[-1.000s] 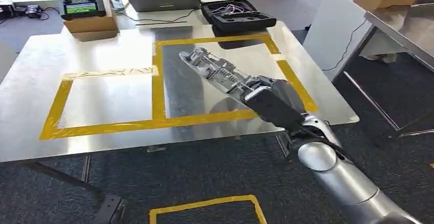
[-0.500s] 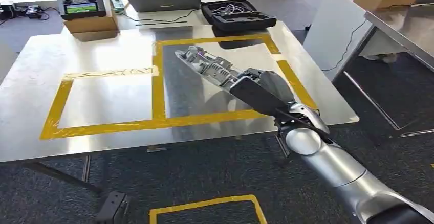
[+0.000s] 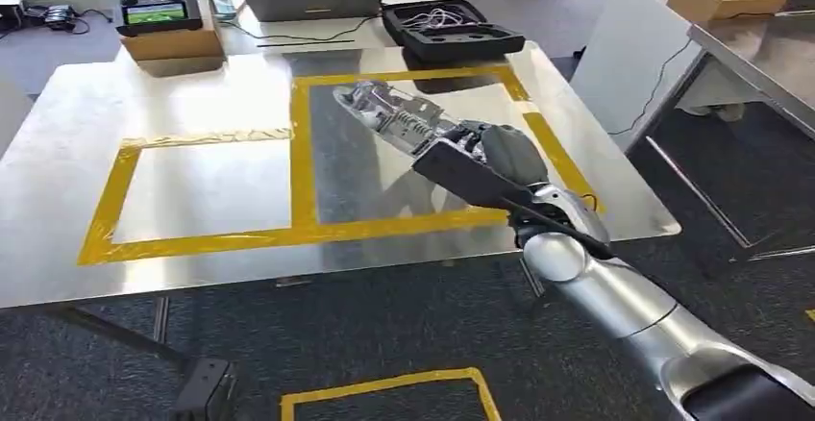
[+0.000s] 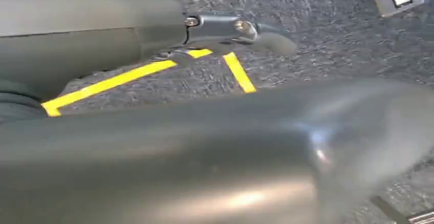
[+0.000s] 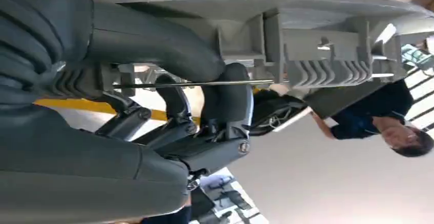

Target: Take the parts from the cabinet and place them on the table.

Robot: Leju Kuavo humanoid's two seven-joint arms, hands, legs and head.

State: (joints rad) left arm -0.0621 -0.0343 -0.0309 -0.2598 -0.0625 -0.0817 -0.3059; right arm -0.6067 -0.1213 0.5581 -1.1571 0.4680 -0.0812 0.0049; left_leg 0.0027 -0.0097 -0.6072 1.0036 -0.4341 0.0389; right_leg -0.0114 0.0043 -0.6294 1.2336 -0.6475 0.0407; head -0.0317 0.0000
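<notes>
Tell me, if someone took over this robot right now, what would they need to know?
Right hand: grips a long silver part, held above the right taped box on the table.
Left hand: hangs low over the carpet; its state can't be told.
Done: the part is out of the cabinet and over the table.
Left: set it down and let go.

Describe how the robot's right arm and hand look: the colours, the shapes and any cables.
The right arm is a round, silver metal tube with a ball-like joint, and it turns black nearest the body. A dark grey, boxy cover sits at the wrist, and a thin black cable runs along it. The right hand has a ribbed grey cover, a thick grey thumb and darker fingers.
</notes>
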